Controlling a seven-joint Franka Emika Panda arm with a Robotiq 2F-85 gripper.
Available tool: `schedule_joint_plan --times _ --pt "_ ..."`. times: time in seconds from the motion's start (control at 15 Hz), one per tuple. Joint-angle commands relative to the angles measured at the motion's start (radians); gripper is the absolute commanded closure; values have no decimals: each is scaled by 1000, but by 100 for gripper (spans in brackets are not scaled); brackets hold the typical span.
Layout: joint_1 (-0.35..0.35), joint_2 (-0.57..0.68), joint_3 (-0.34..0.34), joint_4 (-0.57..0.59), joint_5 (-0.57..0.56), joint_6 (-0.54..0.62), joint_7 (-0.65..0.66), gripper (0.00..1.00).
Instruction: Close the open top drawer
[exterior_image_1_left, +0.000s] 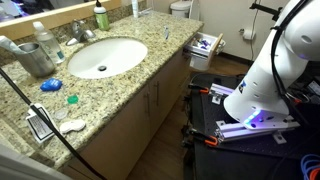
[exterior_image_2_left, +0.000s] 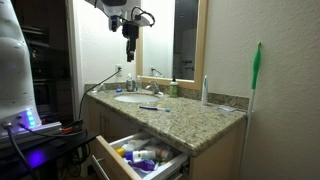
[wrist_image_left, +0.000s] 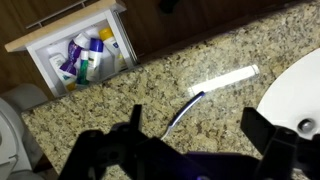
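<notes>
Hovering above the speckled granite countertop (wrist_image_left: 140, 85), my hand (exterior_image_2_left: 131, 55) hangs spread and empty. The shallow light-tan wooden top drawer (wrist_image_left: 60, 30) gapes at ten o'clock in the wrist view — I'd descend past the edge, then push its front panel squarely, mid-width.

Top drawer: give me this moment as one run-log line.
top drawer: open, small items inside | hand: open, empty, above countertop beside sink | drawer contact: none | close: not yet done

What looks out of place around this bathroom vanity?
The top drawer stands pulled out of the vanity, with small bottles showing inside, while the cabinet doors are shut. Nothing looks spilled or broken.
</notes>
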Motion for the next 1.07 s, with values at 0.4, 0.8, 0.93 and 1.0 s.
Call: schedule_joint_plan --times 0.4,0.8,0.93,1.0 --pt "-37 127 8 28 -4 121 75 0" --pt "-157 423 -101 115 14 164 30 0" --pt "-202 485 -119 135 -1 135 -5 0" --pt "-227 508 -121 137 3 145 -18 0"
